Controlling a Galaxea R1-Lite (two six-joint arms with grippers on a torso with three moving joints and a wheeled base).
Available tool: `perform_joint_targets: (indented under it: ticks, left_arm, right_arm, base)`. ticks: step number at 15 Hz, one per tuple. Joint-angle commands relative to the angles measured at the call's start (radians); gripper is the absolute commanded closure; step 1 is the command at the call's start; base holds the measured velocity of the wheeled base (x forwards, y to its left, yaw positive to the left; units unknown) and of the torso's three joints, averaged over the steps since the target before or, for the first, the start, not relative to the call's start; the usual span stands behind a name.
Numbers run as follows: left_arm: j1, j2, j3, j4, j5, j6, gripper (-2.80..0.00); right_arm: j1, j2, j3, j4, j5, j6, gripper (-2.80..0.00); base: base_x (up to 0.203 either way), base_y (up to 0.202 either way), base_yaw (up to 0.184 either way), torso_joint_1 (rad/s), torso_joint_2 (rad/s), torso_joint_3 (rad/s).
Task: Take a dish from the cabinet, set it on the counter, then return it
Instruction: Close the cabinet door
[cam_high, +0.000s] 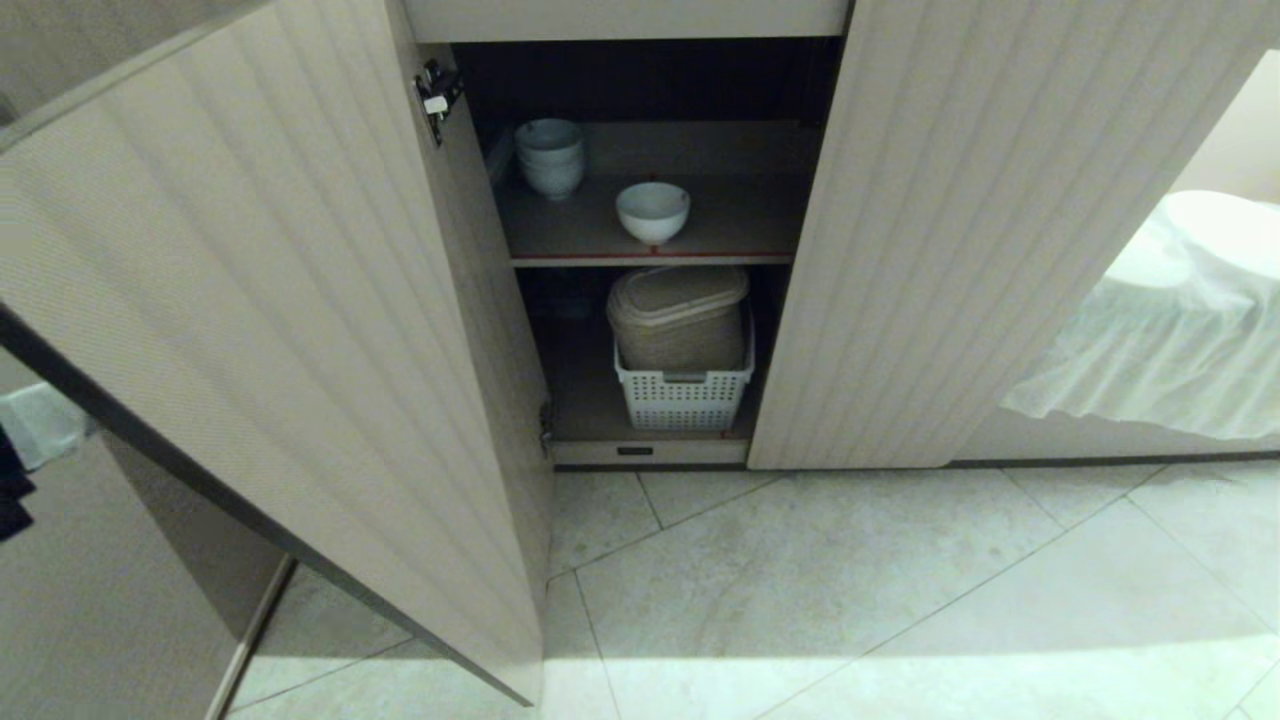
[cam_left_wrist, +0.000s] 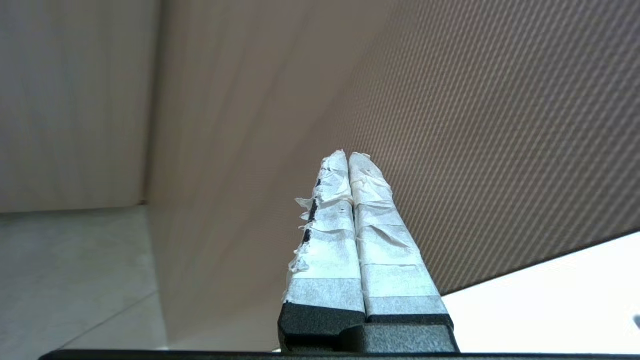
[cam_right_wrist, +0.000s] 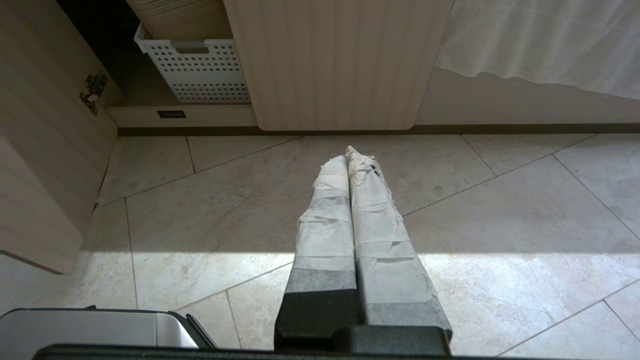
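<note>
Head view, one dish (cam_high: 653, 211), one bowl stack (cam_high: 550, 157)

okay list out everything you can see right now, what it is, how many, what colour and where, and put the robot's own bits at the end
cabinet: one, pale beige, fluted doors; left door swung open, right door covering the rest
dish: one, white, alone on the upper shelf near its red-striped front edge
stack of bowls: one stack, white, upper shelf, back left
basket: one, white, perforated, on the bottom shelf
woven beige item: one, sitting in the basket
hinges: two seen, metal, on the open door
white cloth: one, draped at the right
floor: pale stone tiles
left gripper: one, taped white, shut, empty, beside the open door
right gripper: one, taped white, shut, empty, over the floor
</note>
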Motion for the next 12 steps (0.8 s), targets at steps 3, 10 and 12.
perform_joint_targets:
  ticks: [3, 10, 12]
  left_arm:
    - [-0.040, 0.086, 0.001, -0.094, 0.001, -0.003, 0.00]
    - [-0.115, 0.194, -0.047, -0.132, 0.005, -0.001, 0.00]
    - [-0.134, 0.226, -0.074, -0.133, 0.007, 0.000, 0.00]
  right_arm:
    - [0.001, 0.000, 0.000, 0.000, 0.001, 0.000, 0.00]
    - [0.001, 0.000, 0.000, 0.000, 0.000, 0.000, 0.00]
    - [0.000, 0.000, 0.000, 0.000, 0.001, 0.001, 0.00]
  base:
    - [0.000, 0.000, 0.000, 0.000, 0.00, 0.000]
    - [0.000, 0.000, 0.000, 0.000, 0.00, 0.000]
    - [0.000, 0.000, 0.000, 0.000, 0.00, 0.000]
